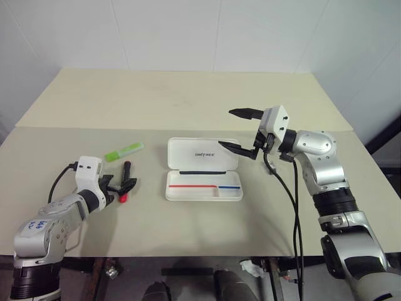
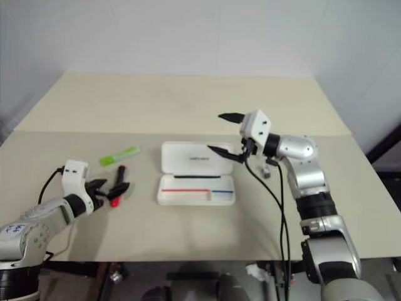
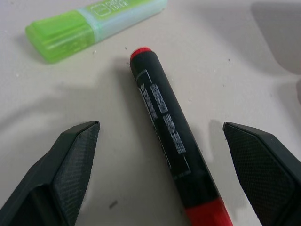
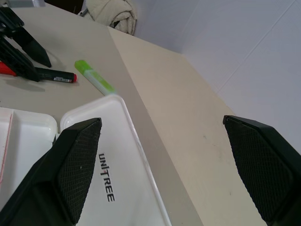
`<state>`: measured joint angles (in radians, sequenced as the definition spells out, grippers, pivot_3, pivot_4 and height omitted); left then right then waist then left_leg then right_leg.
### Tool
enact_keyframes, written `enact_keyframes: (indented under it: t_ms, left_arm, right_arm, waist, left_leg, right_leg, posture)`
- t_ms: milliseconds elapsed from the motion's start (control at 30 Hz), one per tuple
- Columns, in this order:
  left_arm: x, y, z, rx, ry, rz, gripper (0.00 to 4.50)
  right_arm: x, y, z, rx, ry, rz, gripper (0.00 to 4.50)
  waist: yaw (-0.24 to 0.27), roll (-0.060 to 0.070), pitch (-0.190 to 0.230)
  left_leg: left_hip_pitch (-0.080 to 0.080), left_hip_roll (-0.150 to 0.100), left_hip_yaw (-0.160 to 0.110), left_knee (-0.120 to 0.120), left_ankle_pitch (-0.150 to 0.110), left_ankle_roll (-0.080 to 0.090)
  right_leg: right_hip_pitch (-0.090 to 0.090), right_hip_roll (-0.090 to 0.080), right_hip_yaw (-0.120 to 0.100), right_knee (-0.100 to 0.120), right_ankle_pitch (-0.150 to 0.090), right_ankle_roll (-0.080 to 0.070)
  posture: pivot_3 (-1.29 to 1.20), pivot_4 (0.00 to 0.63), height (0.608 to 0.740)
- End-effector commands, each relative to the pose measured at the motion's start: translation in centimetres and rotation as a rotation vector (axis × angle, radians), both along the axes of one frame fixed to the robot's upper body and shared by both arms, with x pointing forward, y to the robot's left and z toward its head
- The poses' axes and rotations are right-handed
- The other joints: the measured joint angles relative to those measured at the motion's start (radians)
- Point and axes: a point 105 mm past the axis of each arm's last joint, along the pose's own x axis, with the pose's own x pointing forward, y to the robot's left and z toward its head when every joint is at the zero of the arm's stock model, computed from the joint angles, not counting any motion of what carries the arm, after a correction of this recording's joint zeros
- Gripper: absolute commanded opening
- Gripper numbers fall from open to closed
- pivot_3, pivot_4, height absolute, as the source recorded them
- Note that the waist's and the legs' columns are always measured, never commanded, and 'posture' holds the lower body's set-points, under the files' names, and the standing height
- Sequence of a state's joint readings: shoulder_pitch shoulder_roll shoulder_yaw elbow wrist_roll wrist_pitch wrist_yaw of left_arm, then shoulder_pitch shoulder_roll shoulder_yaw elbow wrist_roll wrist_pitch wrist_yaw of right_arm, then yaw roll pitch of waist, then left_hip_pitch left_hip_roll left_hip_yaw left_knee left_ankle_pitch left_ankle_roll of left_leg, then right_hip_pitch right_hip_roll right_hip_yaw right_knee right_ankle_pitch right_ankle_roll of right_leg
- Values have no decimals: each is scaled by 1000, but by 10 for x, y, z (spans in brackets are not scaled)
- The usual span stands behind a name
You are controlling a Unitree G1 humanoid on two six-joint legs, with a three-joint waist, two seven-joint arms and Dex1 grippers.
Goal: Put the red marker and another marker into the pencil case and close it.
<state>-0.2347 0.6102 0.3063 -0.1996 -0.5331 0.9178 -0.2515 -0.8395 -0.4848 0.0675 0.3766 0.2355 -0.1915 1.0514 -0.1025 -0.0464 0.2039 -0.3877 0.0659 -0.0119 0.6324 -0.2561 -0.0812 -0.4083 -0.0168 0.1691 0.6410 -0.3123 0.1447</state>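
Red marker point(image 1: 125, 182) partly hidden between spread left fingers point(image 1: 130, 184).

Both arms are built of rounded silver-grey metal shells joined by black ribbed rings at the joints. Each wrist ends in a small white boxy block with dark screw dots. The left hand point(image 1: 122, 187) and the right hand point(image 1: 242, 130) each carry two black pointed fingers whose inner pads point(image 3: 77, 160) show a fine cross-hatched grip pattern. A black cable point(image 1: 294, 207) hangs from the right wrist, and another loops from the left. Blue handwriting marks the left forearm shell point(image 1: 34, 227).
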Motion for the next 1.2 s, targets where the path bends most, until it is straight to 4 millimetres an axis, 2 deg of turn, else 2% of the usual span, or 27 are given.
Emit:
enact_keyframes:
  t_ms: [33, 100, 200, 533, 567, 633, 767, 900, 1033, 1200]
  left_arm:
    - [3, -2, -15, 10, 80, -2, 4500]
    - [4, -3, -20, 14, 122, -1, 4500]
    - [9, -4, -20, 18, 122, -2, 3914]
    - [16, -8, -10, 24, 83, -9, 767]
    - [16, -8, -8, 27, 77, -9, 626]
    - [16, -8, -4, 33, 63, -9, 626]
    - [17, -11, 20, 67, -42, -38, 626]
    - [16, -17, 49, 114, -159, -114, 626]
    - [15, -17, 69, 171, -212, -184, 626]
    - [13, -19, 106, 243, -307, -297, 626]
  right_arm:
    - [-7, -3, 24, 58, -66, 0, 4391]
    - [-7, -5, 25, 65, -59, -3, 4391]
    - [-10, -7, 22, 57, -37, 6, 4500]
    - [-16, -9, 11, 12, -2, 27, 4500]
    - [-16, -9, 10, 7, -1, 29, 4500]
    - [-15, -8, 9, 1, 0, 30, 4500]
    - [-14, -7, -2, -51, 10, 31, 4500]
    - [-15, -7, -20, -115, 37, 36, 4500]
    - [-20, -6, -36, -161, 70, 55, 4500]
    - [-25, -7, -58, -223, 99, 64, 4500]
  waist:
    - [3, 1, 0]
    - [6, 1, 0]
    - [11, 2, -1]
    - [18, 2, -1]
    - [19, 2, -1]
    - [19, 2, -1]
    - [18, 2, -1]
    - [16, 1, 0]
    - [15, 1, 0]
    - [16, 2, 0]
  left_leg:
    - [0, 0, 0, 0, 0, 0]
    - [0, 0, -1, 0, 1, 1]
    - [1, -1, -1, 0, 4, 1]
    - [0, -1, -2, -1, 5, 0]
    - [0, -1, -2, -1, 5, 0]
    - [0, -1, -2, -2, 5, 0]
    - [0, -1, -2, -2, 5, 0]
    - [-2, -1, -2, -3, 4, -2]
    - [-3, 0, -1, -5, 3, -3]
    - [-4, 0, -1, -6, 2, -3]
  right_leg:
    - [0, 0, 0, 0, 0, 0]
    - [0, 0, 0, 1, 1, 0]
    - [1, 0, 0, 2, 1, 0]
    - [1, 0, 0, 1, 1, 0]
    - [0, 0, 0, 1, 1, 0]
    - [0, 0, 0, 1, 1, 0]
    - [0, 0, 0, 0, 1, 0]
    - [-2, 0, 0, -2, 1, 1]
    - [-3, 0, 0, -4, 1, 0]
    - [-4, 0, 0, -6, 0, 0]
  posture:
    - [0, 150, 740]
    - [0, 150, 740]
    - [0, 150, 740]
    - [0, 150, 740]
    - [0, 150, 740]
    - [0, 150, 740]
    - [0, 150, 740]
    - [0, 150, 740]
    - [0, 150, 740]
    - [0, 150, 740]
